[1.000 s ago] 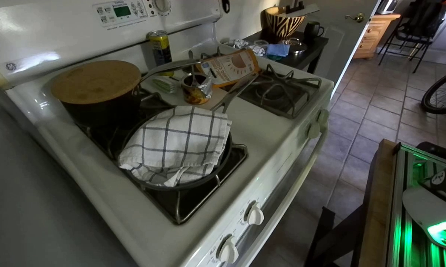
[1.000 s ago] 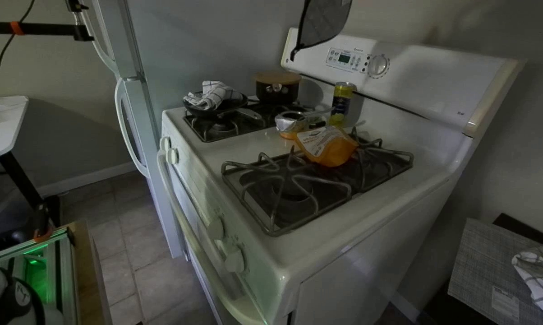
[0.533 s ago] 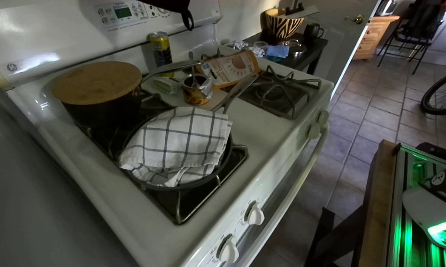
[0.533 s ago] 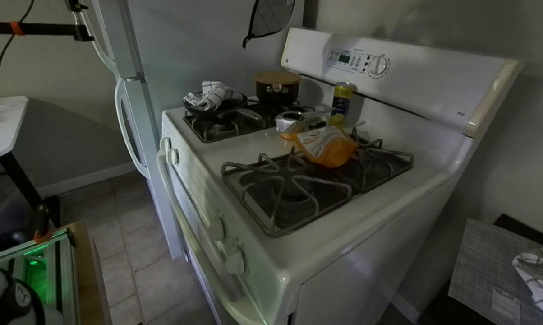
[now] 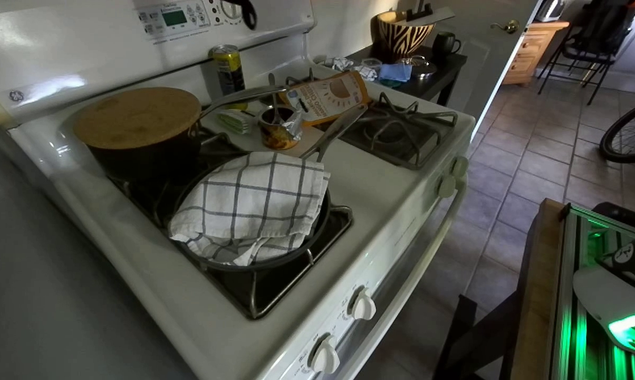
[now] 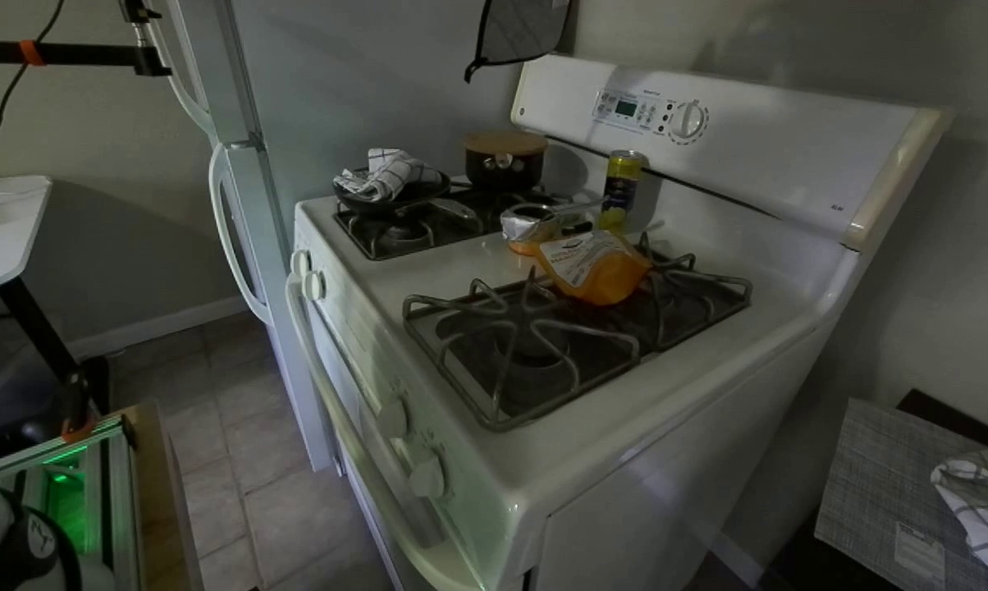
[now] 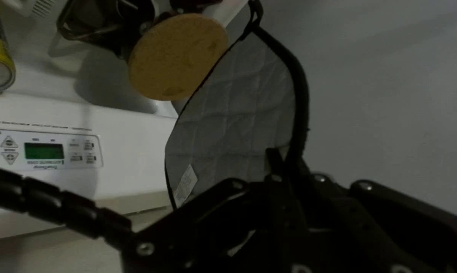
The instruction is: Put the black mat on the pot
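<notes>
Above the gas range [image 6: 625,402], the gripper [image 7: 287,159] pinches the black-edged quilted mat [image 7: 232,113] by its border: presumably light, pliable, best held there.

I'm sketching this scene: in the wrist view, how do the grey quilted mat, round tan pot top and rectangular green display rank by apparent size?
1. Grey quilted mat, probably enlarged by nearness
2. Tan pot top
3. Green display
</notes>
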### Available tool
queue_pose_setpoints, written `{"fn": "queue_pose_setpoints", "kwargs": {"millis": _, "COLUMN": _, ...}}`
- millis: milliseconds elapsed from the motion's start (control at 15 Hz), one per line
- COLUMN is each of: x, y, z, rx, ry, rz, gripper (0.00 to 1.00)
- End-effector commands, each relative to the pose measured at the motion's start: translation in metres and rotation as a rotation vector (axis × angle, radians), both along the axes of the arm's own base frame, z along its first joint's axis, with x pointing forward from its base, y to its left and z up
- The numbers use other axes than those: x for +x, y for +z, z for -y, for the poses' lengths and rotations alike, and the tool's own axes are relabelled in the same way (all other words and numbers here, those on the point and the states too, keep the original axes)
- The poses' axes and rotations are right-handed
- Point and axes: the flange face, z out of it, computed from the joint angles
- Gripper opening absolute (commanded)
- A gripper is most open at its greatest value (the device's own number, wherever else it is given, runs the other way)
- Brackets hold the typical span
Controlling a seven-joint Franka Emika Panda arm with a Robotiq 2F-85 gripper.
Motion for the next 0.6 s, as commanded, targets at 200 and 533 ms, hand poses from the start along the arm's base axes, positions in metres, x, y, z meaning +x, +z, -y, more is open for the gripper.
{"fn": "queue_pose_setpoints", "kwargs": {"millis": 200, "x": 0.036, "y": -0.033, "z": -0.051, "rx": 0.123, "ry": -0.232, "rz": -0.098, "gripper": 0.02}}
{"fn": "queue_pose_setpoints", "kwargs": {"millis": 533, "x": 0.040, "y": -0.060, "z": -0.125, "rx": 0.129, "ry": -0.126, "rz": -0.174, "gripper": 0.02}}
